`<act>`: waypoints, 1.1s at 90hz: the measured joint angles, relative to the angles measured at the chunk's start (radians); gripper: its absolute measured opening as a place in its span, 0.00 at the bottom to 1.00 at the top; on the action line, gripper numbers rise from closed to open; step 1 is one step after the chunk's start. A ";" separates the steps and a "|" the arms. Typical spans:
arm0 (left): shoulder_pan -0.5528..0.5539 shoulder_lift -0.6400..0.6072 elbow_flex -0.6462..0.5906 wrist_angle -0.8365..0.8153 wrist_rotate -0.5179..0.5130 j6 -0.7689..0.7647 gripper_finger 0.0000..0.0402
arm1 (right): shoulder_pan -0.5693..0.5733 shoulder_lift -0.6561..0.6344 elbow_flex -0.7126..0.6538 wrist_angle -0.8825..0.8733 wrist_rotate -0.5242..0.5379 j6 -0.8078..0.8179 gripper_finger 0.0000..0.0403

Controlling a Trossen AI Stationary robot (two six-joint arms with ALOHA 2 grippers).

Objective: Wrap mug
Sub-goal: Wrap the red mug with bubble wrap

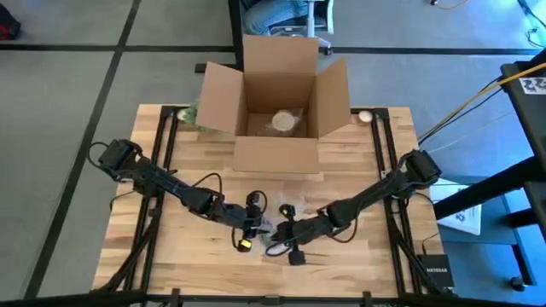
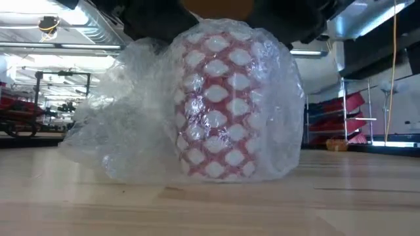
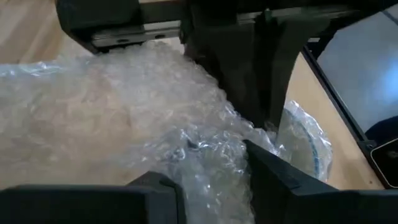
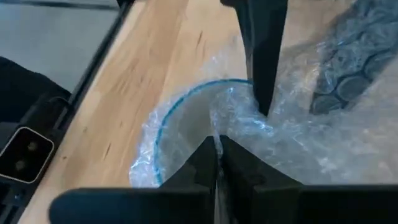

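High view: the mug (image 1: 271, 232), already inside bubble wrap (image 1: 275, 243), sits on the table (image 1: 375, 179) well in front of the open cardboard box (image 1: 277, 107). The left gripper (image 1: 248, 223) and right gripper (image 1: 288, 232) flank the mug, one on each side. A round wrapped item (image 1: 285, 122) lies inside the box; a small pale object (image 1: 365, 116) rests at the box's right flap.

Low view: the mug (image 2: 220, 108) stands upright, its red-and-white lattice pattern showing through the film. Loose wrap (image 2: 111, 124) trails off to one side of the mug. Judgement: the mug is rigid, fairly heavy and breakable; the film is light, limp and slippery, so grip a gathered fold near the rim, not a single layer.

Left wrist view: the left fingers (image 3: 280, 171) stand apart, straddling bunched wrap (image 3: 124, 118) without pinching it.

Right wrist view: the right fingers (image 4: 205, 162) are pressed together on a fold of wrap at the mug's blue-edged rim (image 4: 163, 127). The other gripper's finger (image 4: 261, 50), just beside the rim, limits clearance.
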 joint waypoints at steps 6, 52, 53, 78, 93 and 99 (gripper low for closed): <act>-0.014 -0.027 0.006 -0.033 -0.011 -0.025 0.26 | 0.000 0.004 0.023 -0.046 0.004 0.011 0.00; -0.123 -0.327 0.052 -0.750 -0.211 -0.224 0.26 | -0.002 0.009 0.075 -0.131 0.054 0.016 0.00; -0.124 -0.326 0.039 -0.746 -0.227 -0.224 0.26 | -0.002 0.009 0.075 -0.131 0.054 0.016 0.00; -0.062 -0.172 -0.112 -0.048 -0.116 -0.033 0.18 | -0.002 0.009 0.074 -0.130 0.070 0.016 0.00; -0.048 -0.066 -0.065 0.089 0.019 0.034 0.08 | -0.002 0.010 0.073 -0.123 0.073 0.016 0.00; -0.039 -0.010 -0.043 0.100 0.043 0.051 0.06 | -0.002 0.010 0.073 -0.124 0.073 0.017 0.00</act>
